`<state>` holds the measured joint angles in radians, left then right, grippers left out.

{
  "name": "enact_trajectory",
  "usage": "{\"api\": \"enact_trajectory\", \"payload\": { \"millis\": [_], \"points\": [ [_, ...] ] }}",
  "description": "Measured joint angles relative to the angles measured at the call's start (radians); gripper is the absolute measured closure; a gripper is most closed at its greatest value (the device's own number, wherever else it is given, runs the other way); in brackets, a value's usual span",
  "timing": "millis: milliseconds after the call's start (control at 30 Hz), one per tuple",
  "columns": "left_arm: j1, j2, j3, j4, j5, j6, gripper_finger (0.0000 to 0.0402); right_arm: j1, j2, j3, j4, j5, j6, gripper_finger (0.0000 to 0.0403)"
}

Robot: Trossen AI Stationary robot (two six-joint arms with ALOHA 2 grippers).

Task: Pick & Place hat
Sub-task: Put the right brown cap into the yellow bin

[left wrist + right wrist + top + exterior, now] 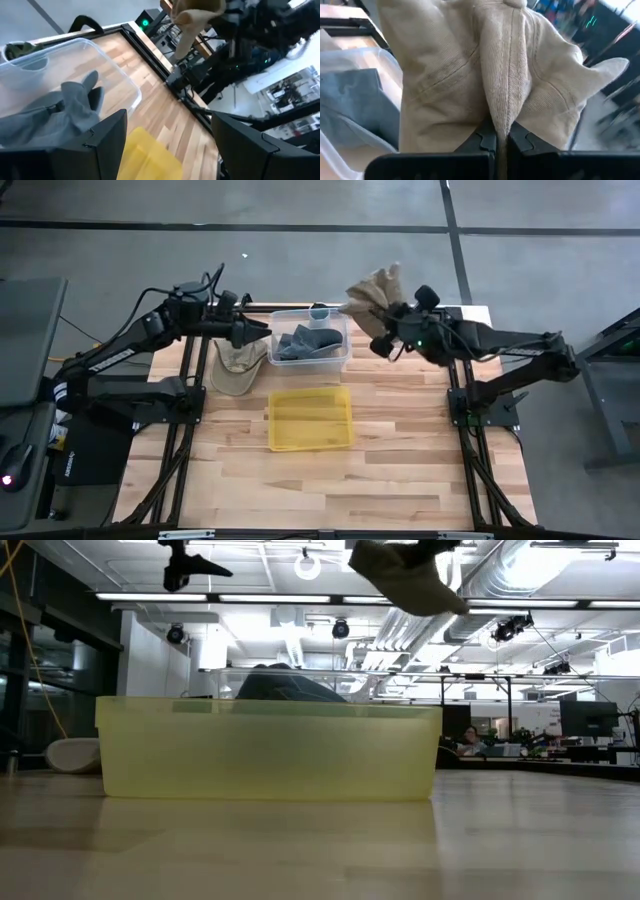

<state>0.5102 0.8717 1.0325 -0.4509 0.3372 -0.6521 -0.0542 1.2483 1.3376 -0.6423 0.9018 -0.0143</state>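
The right pincer (496,142), clamped on a fold of the tan hat (375,290), holds it aloft beside the clear bin (340,358), likely for carrying, while the left pincer (262,330) waits apart.

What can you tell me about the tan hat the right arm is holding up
The tan hat looks like soft corduroy-type cloth with a stitched seam, bunched and folded rather than keeping its shape. The right pincer is shut on a fold of it, and it hangs in the air near the far right corner of the clear bin, touching nothing else. The low view shows it dangling well above the table.
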Motion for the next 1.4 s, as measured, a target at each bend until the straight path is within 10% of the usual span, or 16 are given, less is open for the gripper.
{"api": "enact_trajectory", "payload": {
  "millis": [500, 1033, 1400],
  "points": [
    [0.000, 0.135, 0.000, 0.200, 0.107, -0.075, 0.0135, 0.192, 0.232, 0.000, 0.373, 0.409, -0.916, 0.0403],
    [0.000, 0.135, 0.000, 0.376, 0.101, -0.239, 0.0135, 0.228, 0.325, 0.000, 0.738, 0.339, -1.433, 0.0403],
    [0.000, 0.160, 0.000, 0.412, 0.131, 0.068, 0.0135, 0.224, 0.325, 0.000, 0.790, 0.265, -1.444, 0.0403]
  ]
}}
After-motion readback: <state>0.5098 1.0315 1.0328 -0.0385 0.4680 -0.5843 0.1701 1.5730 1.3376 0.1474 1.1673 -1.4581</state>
